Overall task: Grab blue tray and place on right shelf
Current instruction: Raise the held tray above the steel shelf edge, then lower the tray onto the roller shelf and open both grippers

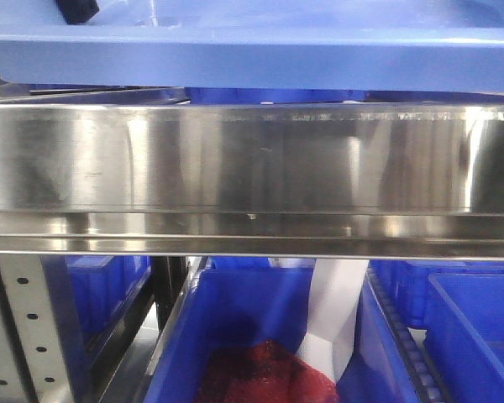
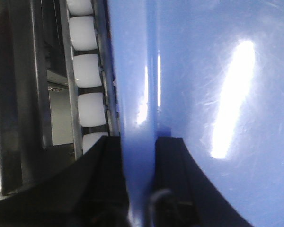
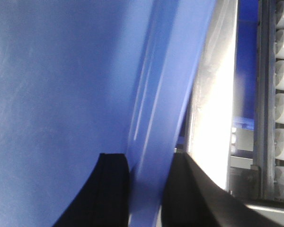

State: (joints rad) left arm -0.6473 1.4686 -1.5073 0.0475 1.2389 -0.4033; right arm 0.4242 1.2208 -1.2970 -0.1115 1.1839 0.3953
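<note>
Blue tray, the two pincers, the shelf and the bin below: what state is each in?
Blue tray: level, just above the shelf's front rail, rim gripped at both ends.
Left pincer: shut on the tray rim.
Right pincer: shut on the tray rim.
Shelf: tray over it; contact cannot be told.
Bin: open, holding something red.

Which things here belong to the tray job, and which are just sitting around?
Job: blue tray; right shelf, seen as its steel front rail; left gripper and right gripper, each clamped on the tray's rim.
Bystanders: dark blue bins below; red netted item in one; white rollers.
</note>
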